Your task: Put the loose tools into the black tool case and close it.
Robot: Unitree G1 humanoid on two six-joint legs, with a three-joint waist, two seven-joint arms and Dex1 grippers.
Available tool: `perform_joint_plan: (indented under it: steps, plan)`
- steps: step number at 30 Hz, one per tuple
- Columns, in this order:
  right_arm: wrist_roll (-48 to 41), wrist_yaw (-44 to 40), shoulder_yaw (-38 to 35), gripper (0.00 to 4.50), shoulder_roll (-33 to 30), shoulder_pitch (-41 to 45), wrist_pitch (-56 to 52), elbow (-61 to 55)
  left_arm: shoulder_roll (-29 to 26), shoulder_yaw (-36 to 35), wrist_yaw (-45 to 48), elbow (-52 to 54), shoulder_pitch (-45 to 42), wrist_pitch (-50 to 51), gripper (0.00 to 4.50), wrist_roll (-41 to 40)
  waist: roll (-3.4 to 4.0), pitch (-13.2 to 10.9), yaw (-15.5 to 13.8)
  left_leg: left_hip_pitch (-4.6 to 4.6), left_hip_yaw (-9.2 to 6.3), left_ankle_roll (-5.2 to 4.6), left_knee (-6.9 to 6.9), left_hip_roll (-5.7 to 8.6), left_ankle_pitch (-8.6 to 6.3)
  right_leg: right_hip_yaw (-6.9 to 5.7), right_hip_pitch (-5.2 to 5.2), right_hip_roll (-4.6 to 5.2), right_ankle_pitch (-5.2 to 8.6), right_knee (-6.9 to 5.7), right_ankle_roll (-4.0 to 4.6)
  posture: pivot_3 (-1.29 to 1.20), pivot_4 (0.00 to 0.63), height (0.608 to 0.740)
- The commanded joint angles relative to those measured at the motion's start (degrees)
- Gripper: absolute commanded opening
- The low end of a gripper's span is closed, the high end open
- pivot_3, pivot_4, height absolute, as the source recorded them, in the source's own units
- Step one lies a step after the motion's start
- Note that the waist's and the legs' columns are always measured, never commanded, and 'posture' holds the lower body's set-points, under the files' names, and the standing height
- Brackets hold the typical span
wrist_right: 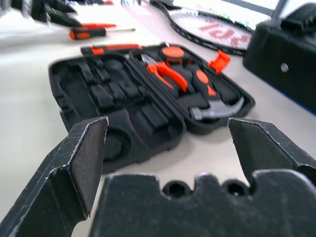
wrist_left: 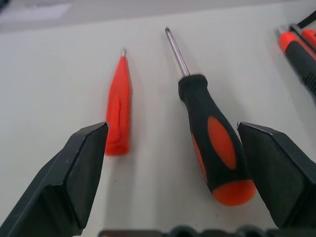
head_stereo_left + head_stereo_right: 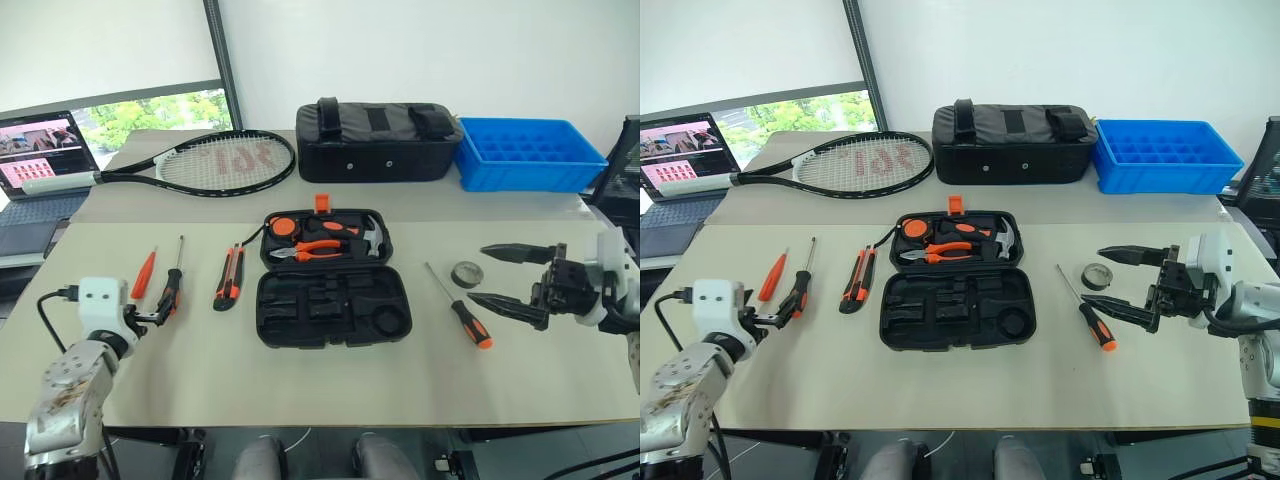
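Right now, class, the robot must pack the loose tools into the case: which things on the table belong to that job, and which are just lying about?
Job: black tool case, all-orange screwdriver, two black-and-orange screwdrivers, utility knife, grey tape roll.

Lying about: tennis racket, black fabric bag, blue tray, laptop.

I see a pale beige surface with a second one butted behind it. A white wall rises beyond, a dark post splits it, and a window shows greenery far left.
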State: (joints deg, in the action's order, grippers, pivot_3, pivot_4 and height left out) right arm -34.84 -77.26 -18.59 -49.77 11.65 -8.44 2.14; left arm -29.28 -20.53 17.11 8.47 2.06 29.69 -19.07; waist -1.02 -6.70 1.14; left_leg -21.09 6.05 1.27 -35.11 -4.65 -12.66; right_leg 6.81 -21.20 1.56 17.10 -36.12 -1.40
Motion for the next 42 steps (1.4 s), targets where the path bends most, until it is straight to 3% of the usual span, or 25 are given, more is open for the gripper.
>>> perform_joint_plan:
  steps: [1, 3, 6, 12, 14, 32, 35, 42]
  plan:
    - [-2.4, -0.3, -1.2, 4.5, -0.3, 1.2, -1.5, -2.2, 0.0, 1.1, -0.9, -0.6, -1.9, 2.5, 4.46, 0.9, 0.0, 0.0, 0.0, 0.0, 0.0, 0.0, 0.0, 0.0, 0.0, 0.0, 0.0, 0.0, 0.0, 0.0, 0.0, 0.0, 0.15, 0.708]
    - [-3.0, -0.7, -1.5, 4.5, -0.1, 1.1, -2.0, -2.2, 0.0, 1.4, -1.3, -1.3, -2.9, 3.3, 4.46, 1.2, -0.04, 0.0, -0.2, -0.01, -0.04, 0.0, 0.01, 0.0, 0.0, -0.04, 0.0, -0.01, 0.0, 0.0, 0.01, 0.0, 0.15, 0.708]
    - [-4.0, -3.1, -1.5, 4.5, -0.7, 0.4, -2.7, -1.8, 0.3, 1.8, -1.3, -1.7, -3.9, 4.1, 3.8, 1.3, -0.03, 0.0, -0.3, -0.02, -0.05, 0.0, 0.01, 0.01, 0.0, -0.03, 0.0, 0.0, 0.0, 0.0, 0.01, 0.0, 0.15, 0.708]
    - [-4.0, -9.0, -1.3, 4.5, -2.4, 0.2, -2.6, 0.5, -0.2, 1.8, -0.4, -2.7, -4.8, 4.3, 1.46, 1.6, -0.03, 0.0, -0.2, -0.02, -0.07, 0.0, 0.01, 0.01, 0.0, -0.04, 0.0, 0.0, 0.0, 0.0, 0.01, 0.0, 0.15, 0.708]
    - [-3.6, -10.4, -1.4, 4.5, -2.9, 0.6, -2.2, 1.6, -0.6, 1.8, 0.0, -3.1, -5.1, 4.0, 0.94, 1.8, -0.03, 0.0, -0.3, -0.02, -0.07, 0.0, 0.0, 0.01, 0.0, -0.04, 0.0, 0.0, 0.0, 0.0, 0.01, 0.0, 0.15, 0.708]
    - [-5.1, -12.3, -1.5, 4.5, -2.3, 3.5, -2.9, 3.5, -2.4, -4.8, 8.3, -2.4, -7.8, -7.9, 0.97, -2.6, -0.04, 0.0, -0.3, -0.04, -0.1, 0.0, -0.01, 0.0, 0.0, -0.08, 0.0, 0.0, -0.01, 0.01, 0.03, 0.0, 0.15, 0.708]
    - [-5.4, -12.5, -2.0, 4.5, -1.9, 2.2, -3.2, 3.3, -4.2, -2.4, 14.3, -1.3, -8.9, -10.5, 0.97, -3.4, -0.04, 0.0, -0.3, -0.05, -0.09, 0.0, -0.01, 0.01, 0.0, -0.09, 0.01, 0.0, -0.01, 0.02, 0.03, 0.0, 0.15, 0.708]
    - [-3.3, -14.2, -2.1, 4.5, -3.6, 1.7, -0.4, 6.7, -14.3, 15.0, 34.6, -8.5, -16.9, -23.2, 0.97, 5.9, -0.01, 0.0, -0.6, -0.06, -0.09, 0.0, 0.0, 0.05, 0.01, -0.13, 0.02, 0.04, 0.0, 0.04, 0.03, 0.0, 0.15, 0.708]
